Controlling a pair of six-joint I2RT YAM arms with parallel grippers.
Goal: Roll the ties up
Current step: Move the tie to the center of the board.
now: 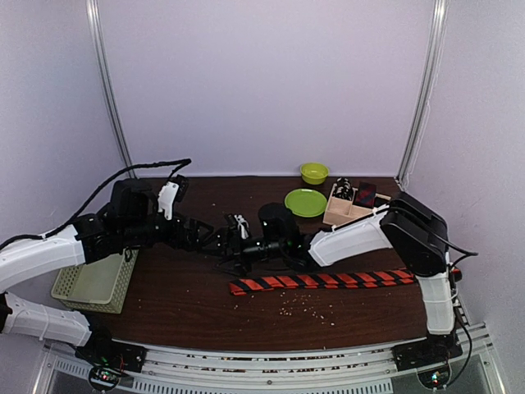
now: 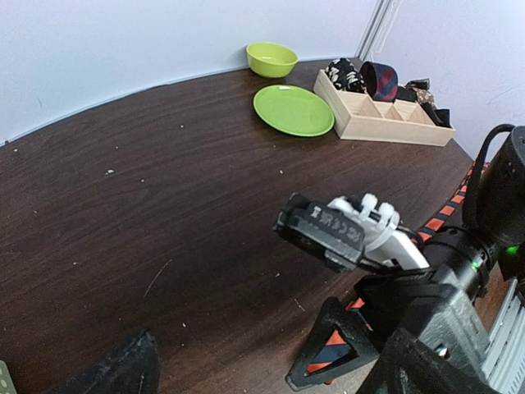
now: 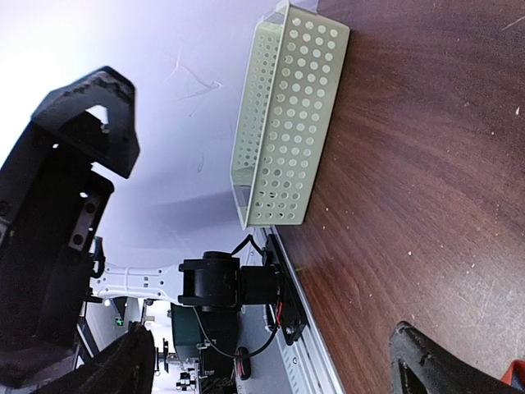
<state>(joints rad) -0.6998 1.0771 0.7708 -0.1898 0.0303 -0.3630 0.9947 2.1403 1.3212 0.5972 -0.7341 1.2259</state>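
Spread fingers of the left hand (image 2: pixel 221 361) are seen nearest the lens, with nothing held between them; the right hand (image 3: pixel 275 357) is likewise spread and empty. Both are crowded together over the bench (image 1: pixel 189 304), just beyond the left end of the striped tie (image 1: pixel 328 281), which is laid flat and unrolled. Other ties (image 1: pixel 354 194) are stowed rolled in the box (image 1: pixel 338 217). A collision is risked by such closeness, and thin fabric could be missed or dragged if pinched off-centre.

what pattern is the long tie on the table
The tie is orange-red with black diagonal stripes; top external view.
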